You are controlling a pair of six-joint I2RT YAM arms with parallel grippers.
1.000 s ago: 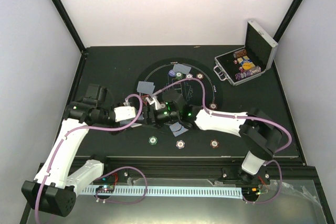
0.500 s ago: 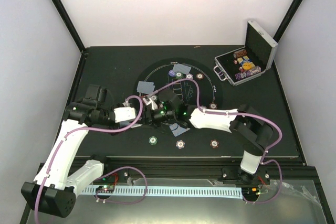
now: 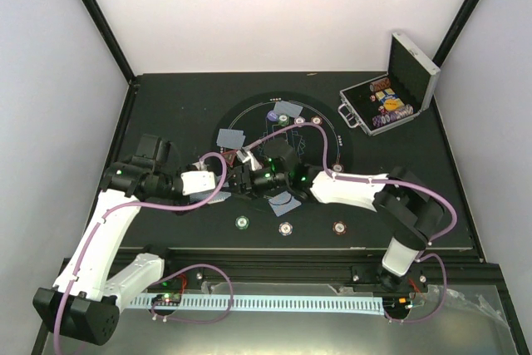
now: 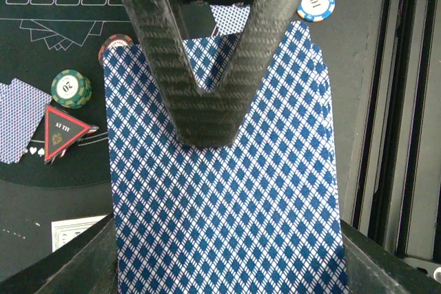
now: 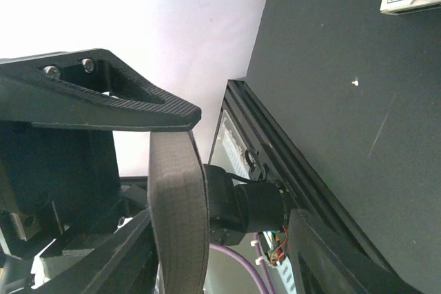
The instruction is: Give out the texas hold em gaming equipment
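Note:
My left gripper (image 4: 227, 266) is shut on a deck of blue diamond-backed playing cards (image 4: 227, 204), held flat over the mat. A dark V-shaped finger (image 4: 213, 67) of my right gripper lies across the top card. In the right wrist view the deck (image 5: 178, 218) shows edge-on, close to one finger of my right gripper (image 5: 227, 259), with a wide gap to the other finger. Both grippers meet at the mat's near-left part (image 3: 248, 179). On the mat lie a green chip (image 4: 70, 88), a red triangle marker (image 4: 62, 131) and dealt cards (image 3: 230, 136).
Three chips (image 3: 242, 223) (image 3: 286, 229) (image 3: 339, 227) sit in a row near the table's front edge. More cards (image 3: 289, 109) (image 3: 284, 201) lie on the round black mat (image 3: 345, 151). The open silver case (image 3: 386, 97) with chips stands at the back right.
The right gripper's jaws have narrowed around the deck's end, and its arm has shifted slightly. The left arm and deck stayed put.

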